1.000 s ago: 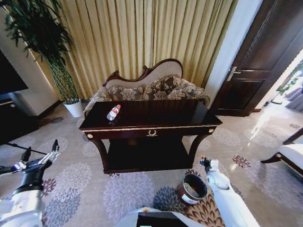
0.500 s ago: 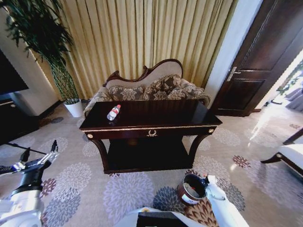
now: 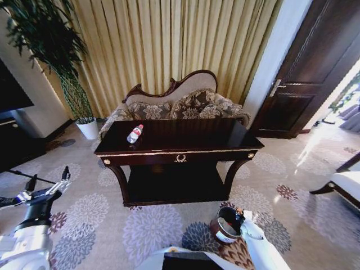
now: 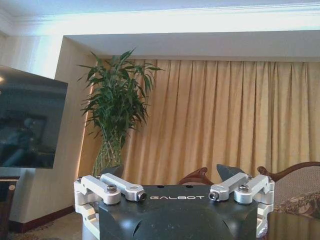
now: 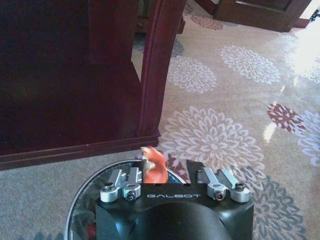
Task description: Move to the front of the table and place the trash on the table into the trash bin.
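The dark wooden table point(image 3: 185, 147) stands straight ahead, and its curved leg point(image 5: 156, 65) fills part of the right wrist view. A clear bottle with a red cap point(image 3: 134, 134) lies near the table's left end. On the carpet at the table's front right stands the round reddish-brown trash bin point(image 3: 225, 232), whose rim point(image 5: 82, 192) lies just under my right gripper point(image 3: 238, 213). That gripper point(image 5: 169, 167) is opening on an orange scrap point(image 5: 155, 166), held over the bin's mouth. My left gripper point(image 3: 49, 177) hangs open at the far left, well short of the table, with nothing between its fingers point(image 4: 112, 171).
A patterned sofa point(image 3: 174, 107) sits behind the table, before gold curtains. A potted plant point(image 3: 84, 121) stands at the back left and a dark door point(image 3: 298, 84) at the right. A white bench point(image 3: 349, 183) juts in at the right edge. Flowered carpet lies open in front.
My right arm has drawn back and down, bringing its gripper from beside the bin to just over the bin's mouth. The left arm, bottle and bin have stayed put.
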Available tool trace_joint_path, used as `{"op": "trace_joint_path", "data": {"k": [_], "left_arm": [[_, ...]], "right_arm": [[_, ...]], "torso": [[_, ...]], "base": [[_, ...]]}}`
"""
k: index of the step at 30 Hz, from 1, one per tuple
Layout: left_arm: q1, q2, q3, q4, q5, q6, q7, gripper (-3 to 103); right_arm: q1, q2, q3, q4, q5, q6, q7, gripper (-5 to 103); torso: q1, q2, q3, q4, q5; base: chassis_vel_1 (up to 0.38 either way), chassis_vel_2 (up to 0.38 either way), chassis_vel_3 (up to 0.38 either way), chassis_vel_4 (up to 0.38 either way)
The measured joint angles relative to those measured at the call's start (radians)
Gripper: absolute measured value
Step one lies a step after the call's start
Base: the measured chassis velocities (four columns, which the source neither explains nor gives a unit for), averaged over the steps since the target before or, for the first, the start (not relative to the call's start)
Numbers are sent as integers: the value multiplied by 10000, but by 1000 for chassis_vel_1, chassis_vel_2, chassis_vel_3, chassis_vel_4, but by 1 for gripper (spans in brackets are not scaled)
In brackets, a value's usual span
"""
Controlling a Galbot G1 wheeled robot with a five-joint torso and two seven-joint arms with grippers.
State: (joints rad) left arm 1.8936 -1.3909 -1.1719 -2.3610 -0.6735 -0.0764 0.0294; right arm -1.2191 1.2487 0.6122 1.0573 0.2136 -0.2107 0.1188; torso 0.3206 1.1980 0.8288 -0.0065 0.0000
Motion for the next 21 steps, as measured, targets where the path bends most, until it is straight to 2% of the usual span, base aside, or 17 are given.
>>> {"op": "trace_joint_path", "data": {"k": [2,3,5,6,8,9,11,12,14,19,21], "left_arm": [[8,-18,0,0,-1,-7,3,100],[8,-18,0,0,-1,-7,3,100],[7,-22,0,-16,-1,-8,6,100],[7,-22,0,-16,-1,-8,6,100],[2,-22,2,-29,-1,-9,8,100],[2,-22,2,-29,-1,-9,8,100],[-20,-22,39,-54,0,-9,10,100],[-20,-22,39,-54,0,-9,10,100],[-61,-13,84,-56,6,-1,10,100],[-108,44,130,-68,15,43,4,100],[-114,126,113,-126,12,87,-25,100]], "right_arm": [[-1,5,16,39,2,0,0,54],[-1,5,16,39,2,0,0,54],[-23,-17,38,54,4,-2,0,65],[-23,-17,38,54,4,-2,0,65],[-43,-50,63,60,8,-4,1,75],[-43,-50,63,60,8,-4,1,75],[-94,-65,124,173,47,17,0,86],[-94,-65,124,173,47,17,0,86],[-200,-101,180,687,396,348,1,96],[-339,-282,362,2347,1191,669,1,100],[-462,-484,643,3637,1360,734,2,100]], "torso": [[0,0,0,0,-1],[0,0,0,0,-1],[0,0,0,0,1],[0,0,0,0,1],[0,0,0,0,0],[0,0,0,0,0],[0,0,1,-1,1],[0,0,1,-1,1],[0,0,0,-2,3],[0,0,0,2,0],[0,0,1,3,1]], "base": [[0,0,0,0],[0,0,0,0],[0,0,0,0],[0,0,0,0],[0,0,0,0],[0,0,0,0],[0,0,0,0],[0,0,0,0],[0,0,0,0],[0,0,0,0],[0,0,0,0]]}}
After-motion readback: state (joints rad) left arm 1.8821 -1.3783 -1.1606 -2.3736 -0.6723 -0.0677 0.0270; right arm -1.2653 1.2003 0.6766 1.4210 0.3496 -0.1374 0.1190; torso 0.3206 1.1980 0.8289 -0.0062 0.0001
